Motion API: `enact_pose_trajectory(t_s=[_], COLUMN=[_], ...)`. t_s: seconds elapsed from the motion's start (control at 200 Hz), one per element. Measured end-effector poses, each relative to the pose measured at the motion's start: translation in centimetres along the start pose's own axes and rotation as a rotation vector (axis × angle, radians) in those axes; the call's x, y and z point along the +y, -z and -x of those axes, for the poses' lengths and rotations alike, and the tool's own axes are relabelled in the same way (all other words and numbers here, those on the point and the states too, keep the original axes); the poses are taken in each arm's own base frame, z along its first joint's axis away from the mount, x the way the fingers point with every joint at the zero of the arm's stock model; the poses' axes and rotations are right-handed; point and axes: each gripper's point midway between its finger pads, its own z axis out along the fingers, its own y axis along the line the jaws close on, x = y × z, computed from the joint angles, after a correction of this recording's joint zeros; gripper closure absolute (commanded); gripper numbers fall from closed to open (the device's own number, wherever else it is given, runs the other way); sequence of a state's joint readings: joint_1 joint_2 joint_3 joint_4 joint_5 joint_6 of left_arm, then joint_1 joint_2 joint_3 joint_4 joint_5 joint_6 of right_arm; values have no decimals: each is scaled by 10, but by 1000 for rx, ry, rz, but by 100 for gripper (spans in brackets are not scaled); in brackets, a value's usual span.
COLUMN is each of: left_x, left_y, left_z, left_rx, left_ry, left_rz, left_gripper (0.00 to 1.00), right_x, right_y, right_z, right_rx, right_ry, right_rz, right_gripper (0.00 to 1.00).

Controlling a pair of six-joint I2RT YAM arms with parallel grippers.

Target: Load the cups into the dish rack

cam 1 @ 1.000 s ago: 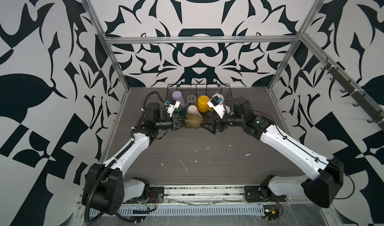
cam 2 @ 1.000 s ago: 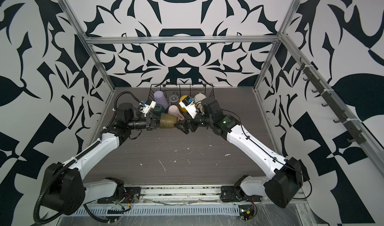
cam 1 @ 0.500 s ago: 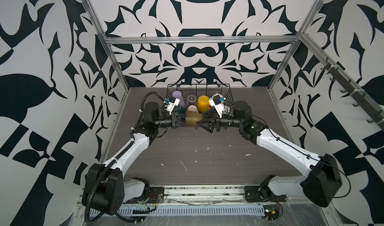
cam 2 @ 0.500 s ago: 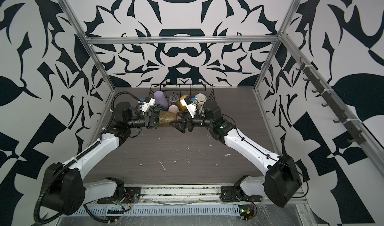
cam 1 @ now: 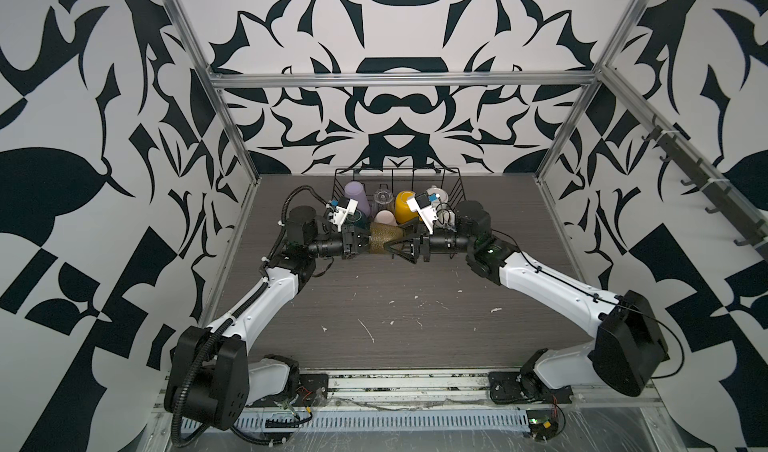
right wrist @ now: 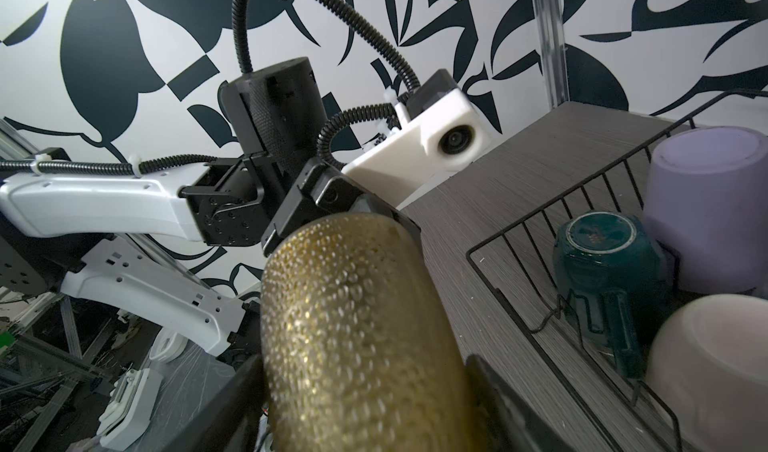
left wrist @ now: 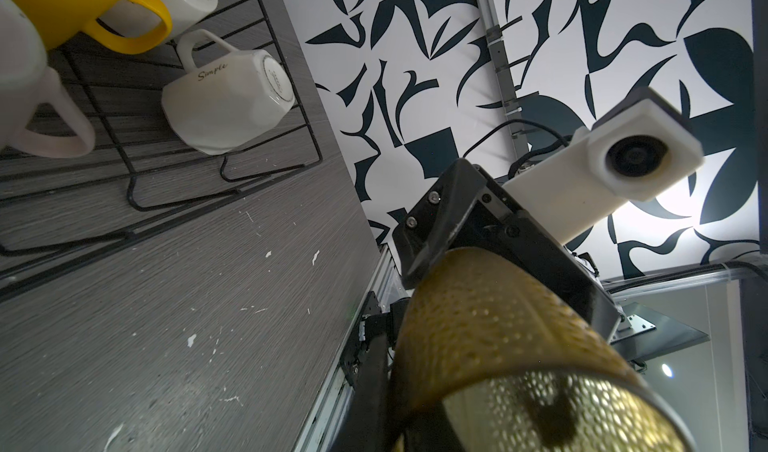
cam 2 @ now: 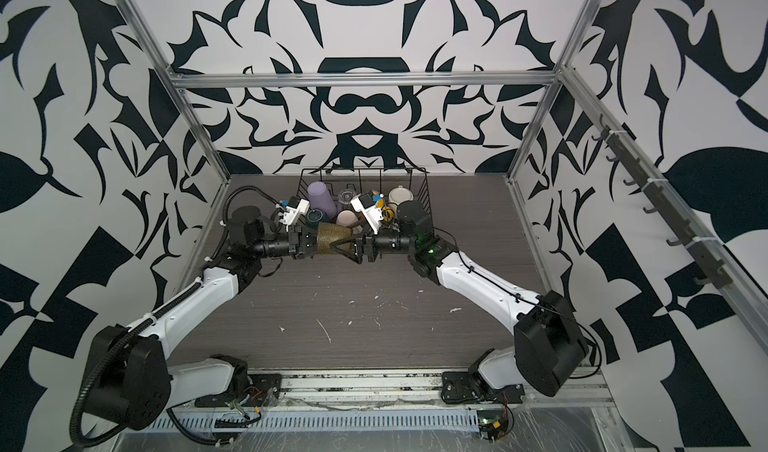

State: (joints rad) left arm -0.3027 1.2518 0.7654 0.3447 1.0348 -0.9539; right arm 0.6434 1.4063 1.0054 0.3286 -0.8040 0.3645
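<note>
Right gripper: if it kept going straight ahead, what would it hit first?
The olive glass: the right gripper straddles it with open jaws. The left gripper pinching the far end would probably come next.

The olive glass (cam 1: 384, 237) lay on its side in the air above the dark wood-grain table (cam 1: 395, 312), just in front of the dish rack (cam 1: 456, 184). The left gripper (cam 1: 368, 242) was clamped on its wider end. The right gripper (cam 1: 400, 240), reaching in from the opposite side, had its jaws spread to either side of the narrower end; whether they touched the glass could not be told. Inside the rack stood the lilac tumbler (cam 1: 356, 193), the clear glass (cam 1: 384, 198), the yellow mug (cam 1: 401, 208) and the pink mug (cam 1: 385, 218). White flecks dotted the table.
</note>
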Motion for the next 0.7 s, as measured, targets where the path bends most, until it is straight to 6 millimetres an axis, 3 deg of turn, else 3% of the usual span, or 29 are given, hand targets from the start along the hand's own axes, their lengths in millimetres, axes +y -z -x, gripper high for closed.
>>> enact_pose_trajectory(t_s=[0.42,0.7], left_x=[-3,-4], left_y=[0,0], left_z=[-6,-8], left_rx=[33,49], left_ry=[64,71], left_rz=[-18,-28], left_gripper=[100,100], right_x=[9,11], right_y=[-12,-14], right_z=[-5,-6], right_rx=[28,40], right_ry=[146,183], right_rz=[-42,-48], right_gripper=[21,37])
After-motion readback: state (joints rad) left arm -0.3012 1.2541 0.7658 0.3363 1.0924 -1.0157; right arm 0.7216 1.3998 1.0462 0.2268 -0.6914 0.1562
